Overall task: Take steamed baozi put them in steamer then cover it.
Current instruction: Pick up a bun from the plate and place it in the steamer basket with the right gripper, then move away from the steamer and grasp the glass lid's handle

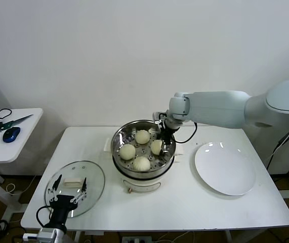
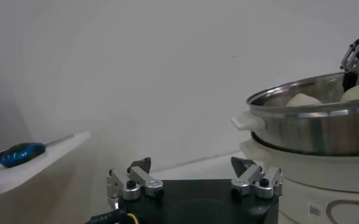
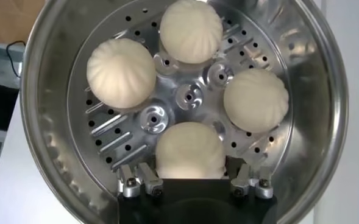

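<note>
All four steamed baozi [image 3: 190,149] sat in the steamer [image 1: 118,143], the right gripper [image 3: 190,182] spread open around the 3 o'clock one. The glass cover [image 1: 97,178] lay at the steamer's 8 o'clock, nearest the left gripper [image 1: 69,191], whose open fingers hovered over its white handle [image 1: 72,182].
</note>
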Motion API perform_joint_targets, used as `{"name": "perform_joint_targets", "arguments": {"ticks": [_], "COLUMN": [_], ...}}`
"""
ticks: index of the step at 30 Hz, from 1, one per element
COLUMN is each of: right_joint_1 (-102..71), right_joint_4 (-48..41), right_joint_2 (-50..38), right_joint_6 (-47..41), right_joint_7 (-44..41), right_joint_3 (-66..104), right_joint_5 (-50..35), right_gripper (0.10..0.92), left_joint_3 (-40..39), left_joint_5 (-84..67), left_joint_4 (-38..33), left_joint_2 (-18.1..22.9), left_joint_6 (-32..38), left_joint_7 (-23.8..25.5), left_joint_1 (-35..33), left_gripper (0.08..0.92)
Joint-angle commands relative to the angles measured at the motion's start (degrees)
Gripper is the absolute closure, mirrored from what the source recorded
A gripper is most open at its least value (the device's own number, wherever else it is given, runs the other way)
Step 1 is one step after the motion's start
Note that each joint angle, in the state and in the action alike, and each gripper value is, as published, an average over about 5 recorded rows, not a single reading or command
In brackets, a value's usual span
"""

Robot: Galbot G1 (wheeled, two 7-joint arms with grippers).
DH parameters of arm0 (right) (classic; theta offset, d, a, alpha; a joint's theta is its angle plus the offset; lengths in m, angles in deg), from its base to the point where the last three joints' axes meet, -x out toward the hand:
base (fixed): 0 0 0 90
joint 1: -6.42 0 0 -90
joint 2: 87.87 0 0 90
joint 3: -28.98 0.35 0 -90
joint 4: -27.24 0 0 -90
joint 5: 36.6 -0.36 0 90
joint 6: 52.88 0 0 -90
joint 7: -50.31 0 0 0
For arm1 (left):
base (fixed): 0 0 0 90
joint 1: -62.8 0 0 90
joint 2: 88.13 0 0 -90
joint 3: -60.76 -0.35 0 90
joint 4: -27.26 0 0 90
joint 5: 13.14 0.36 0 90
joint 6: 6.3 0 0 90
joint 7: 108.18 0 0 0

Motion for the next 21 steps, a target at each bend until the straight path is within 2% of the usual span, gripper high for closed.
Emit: {"name": "perform_joint_targets", "arguments": {"ticks": [1,4,15,18,21], "right_joint_1": [-0.5,0.1,3.9,3.8,2.1], "right_joint_4": [0.2,0.3,1.8,3.2,6.3], "right_joint_2": [0.2,-0.5,-7.5,-11.7,-17.5], "right_joint_6": [-0.5,-0.3,2.4,5.9,12.6], "right_joint_7": [-0.3,-1.1,-5.3,-1.9,6.1], "right_joint_3": [0.2,0.8,6.4,9.1,12.3], "right_joint_5": [0.2,0.1,-0.1,-1.0,-2.5], "right_gripper": [0.233,0.207,0.203,0.203,0.203], "left_joint_3": [-0.1,-0.2,-0.1,0.1,0.5], "left_joint_5": [0.1,0.2,0.5,0.7,0.9], "left_joint_4": [-0.1,-0.1,-0.5,-0.5,-0.4], "left_joint_2": [0.0,-0.1,-0.3,-0.2,-0.3], "left_joint_6": [-0.2,-0.3,-0.8,-0.9,-1.0], "left_joint_7": [0.0,0.0,-0.1,-0.1,-0.1], "left_joint_1": [0.2,0.4,1.0,1.1,1.3], "left_gripper": [0.177,0.177,0.177,0.177,0.177]}}
